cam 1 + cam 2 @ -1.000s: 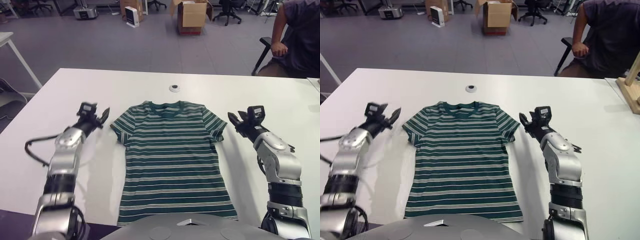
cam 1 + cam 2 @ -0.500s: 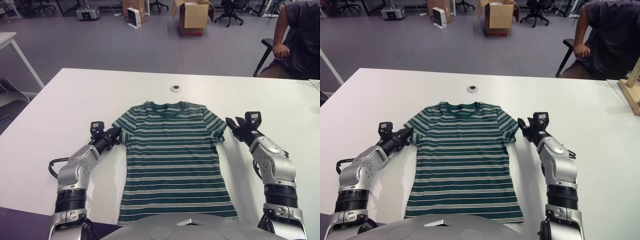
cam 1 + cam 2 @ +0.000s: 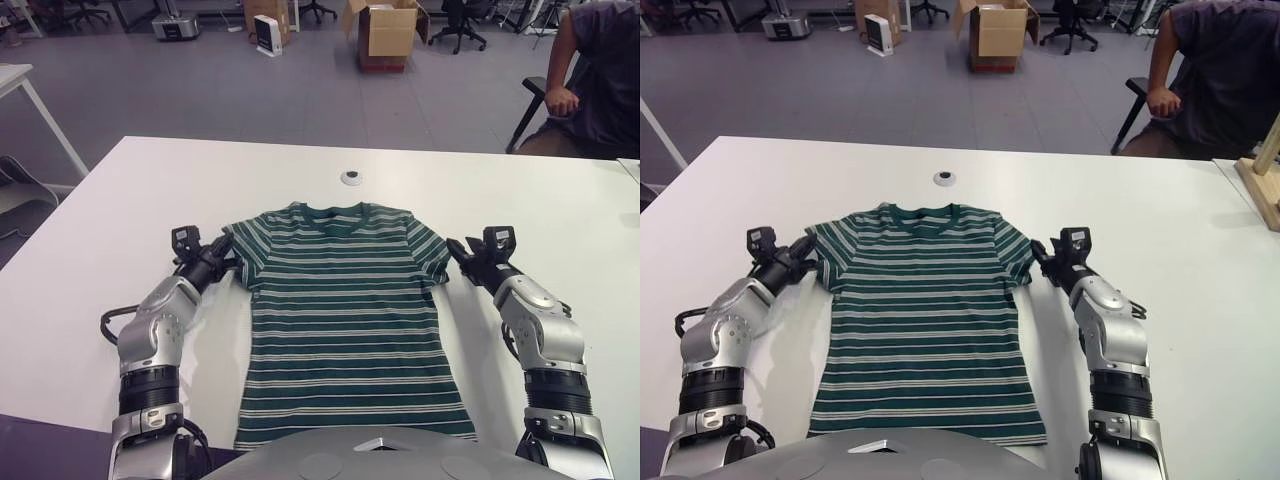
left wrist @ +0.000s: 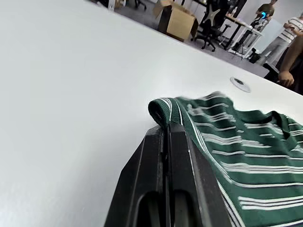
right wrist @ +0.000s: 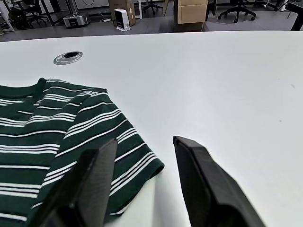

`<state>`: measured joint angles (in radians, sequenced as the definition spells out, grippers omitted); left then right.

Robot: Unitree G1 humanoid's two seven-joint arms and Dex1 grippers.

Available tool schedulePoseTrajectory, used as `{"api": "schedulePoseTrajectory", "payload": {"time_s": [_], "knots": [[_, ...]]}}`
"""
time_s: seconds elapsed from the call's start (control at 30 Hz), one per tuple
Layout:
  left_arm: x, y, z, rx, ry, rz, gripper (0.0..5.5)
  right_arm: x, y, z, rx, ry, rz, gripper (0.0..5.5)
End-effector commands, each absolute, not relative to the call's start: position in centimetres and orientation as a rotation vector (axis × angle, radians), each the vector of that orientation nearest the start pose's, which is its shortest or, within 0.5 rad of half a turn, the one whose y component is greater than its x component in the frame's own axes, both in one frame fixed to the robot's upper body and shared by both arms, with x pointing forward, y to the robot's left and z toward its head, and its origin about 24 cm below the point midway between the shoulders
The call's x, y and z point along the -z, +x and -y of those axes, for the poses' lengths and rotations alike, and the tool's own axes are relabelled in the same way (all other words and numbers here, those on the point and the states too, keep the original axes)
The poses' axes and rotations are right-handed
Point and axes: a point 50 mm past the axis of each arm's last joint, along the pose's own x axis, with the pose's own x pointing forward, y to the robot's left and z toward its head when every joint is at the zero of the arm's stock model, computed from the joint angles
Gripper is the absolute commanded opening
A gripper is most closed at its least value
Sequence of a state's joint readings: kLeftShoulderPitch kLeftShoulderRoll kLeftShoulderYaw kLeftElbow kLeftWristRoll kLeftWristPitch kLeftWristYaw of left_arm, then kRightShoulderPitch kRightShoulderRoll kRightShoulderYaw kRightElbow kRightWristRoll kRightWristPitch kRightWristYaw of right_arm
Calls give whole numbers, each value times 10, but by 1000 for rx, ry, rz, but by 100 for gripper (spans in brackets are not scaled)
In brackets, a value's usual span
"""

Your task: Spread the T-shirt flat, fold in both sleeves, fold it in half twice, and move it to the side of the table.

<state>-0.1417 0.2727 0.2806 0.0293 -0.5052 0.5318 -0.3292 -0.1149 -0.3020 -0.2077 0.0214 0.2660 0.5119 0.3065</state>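
A green T-shirt with white stripes [image 3: 345, 320] lies spread flat on the white table [image 3: 150, 180], collar toward the far edge. My left gripper [image 3: 222, 258] is at the tip of the shirt's left sleeve [image 4: 163, 108]. In the left wrist view its fingers [image 4: 176, 142] are shut on the sleeve hem, which bunches up slightly. At the hem of the right sleeve [image 5: 137, 163], my right gripper [image 3: 455, 252] rests low on the table. It stands open, one finger [image 5: 94, 170] over the striped cloth and the other over bare table.
A round grommet [image 3: 349, 177] sits in the table just beyond the collar. A wooden stand [image 3: 1265, 180] is at the table's right edge. A person sits past the far right corner. Bare table lies on both sides of the shirt.
The left arm came inward from the side to the sleeve tip. The left gripper, open a second ago, has shut on the left sleeve hem; the right has come down a little at the right sleeve.
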Motion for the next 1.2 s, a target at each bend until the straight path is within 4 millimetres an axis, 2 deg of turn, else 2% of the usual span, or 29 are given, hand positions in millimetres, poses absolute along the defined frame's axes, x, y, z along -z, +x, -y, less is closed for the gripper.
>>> {"api": "schedulePoseTrajectory", "payload": {"time_s": [0.03,0.1,0.23,0.5,0.53,0.7,0.87,0.97,1.07,1.2], "knots": [[-72,282,-200,303,-214,-256,2,-41,265,230,-126,59,-361,221],[-74,283,-182,375,-131,-278,2,-39,265,227,-128,68,-373,221],[-61,279,-158,460,-47,-350,2,-35,261,227,-103,137,-389,221],[-41,283,-138,486,-31,-405,2,-19,251,232,-20,322,-456,221],[-39,282,-137,495,-30,-411,0,-16,251,231,-23,350,-471,202],[-37,274,-133,547,-19,-428,95,-9,258,226,-24,462,-488,103],[-53,270,-136,555,-6,-342,190,-11,266,218,-48,477,-471,1],[-60,265,-145,518,-6,-308,246,-21,269,218,-69,481,-406,0],[-65,259,-152,502,-13,-281,283,-40,272,212,-143,474,-308,0],[-73,248,-165,492,0,-254,292,-68,279,192,-278,409,-204,0]]}}
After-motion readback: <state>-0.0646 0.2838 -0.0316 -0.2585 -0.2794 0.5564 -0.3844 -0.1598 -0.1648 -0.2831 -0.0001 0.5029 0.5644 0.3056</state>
